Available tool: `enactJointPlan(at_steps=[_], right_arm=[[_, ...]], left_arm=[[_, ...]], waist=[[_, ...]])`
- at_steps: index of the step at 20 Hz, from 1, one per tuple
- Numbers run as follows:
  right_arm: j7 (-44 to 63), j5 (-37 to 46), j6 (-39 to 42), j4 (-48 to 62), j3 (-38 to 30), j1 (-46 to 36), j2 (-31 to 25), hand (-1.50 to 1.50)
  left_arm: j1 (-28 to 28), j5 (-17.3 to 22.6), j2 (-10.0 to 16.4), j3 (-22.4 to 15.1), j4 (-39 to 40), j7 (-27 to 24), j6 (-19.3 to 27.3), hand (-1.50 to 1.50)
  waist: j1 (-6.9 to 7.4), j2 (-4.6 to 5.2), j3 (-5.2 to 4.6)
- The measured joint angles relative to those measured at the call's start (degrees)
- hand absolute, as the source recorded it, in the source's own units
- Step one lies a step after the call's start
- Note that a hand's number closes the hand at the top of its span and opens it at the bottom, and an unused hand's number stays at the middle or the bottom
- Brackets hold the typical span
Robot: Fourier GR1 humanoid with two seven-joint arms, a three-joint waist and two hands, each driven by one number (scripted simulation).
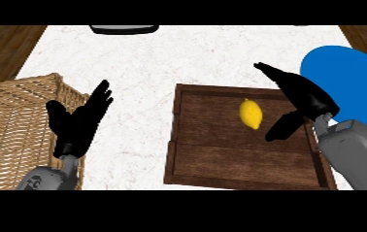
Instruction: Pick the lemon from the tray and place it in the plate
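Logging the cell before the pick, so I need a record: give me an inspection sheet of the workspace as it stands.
Surface: white marbled counter.
Job's things: lemon lies in the wooden tray, towards its far side; blue plate right of the tray, partly hidden by the right hand.
Clutter: wicker basket at left; dark grey object at the far edge, cut off.
Hands: left hand open, resting at the basket's right edge; right hand open, fingers straight, beside the lemon, apart from it.
Cables: nothing seen.
Surroundings: wooden floor at the far corners.
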Motion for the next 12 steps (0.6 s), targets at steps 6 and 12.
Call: enactJointPlan(at_steps=[6,12], right_arm=[[1.87,3.39,-1.29,-0.34,2.04,0.78,2.56,-1.5],[3.74,8.33,-2.77,1.17,3.91,1.17,3.67,-1.5]], left_arm=[[0.3,-1.46,-1.58,-0.61,-0.64,0.18,0.56,0.0],[0.2,-2.16,-2.04,-0.15,-0.18,0.01,-0.08,0.0]], waist=[[-0.06,-0.06,0.06],[-0.07,-0.02,0.08]])
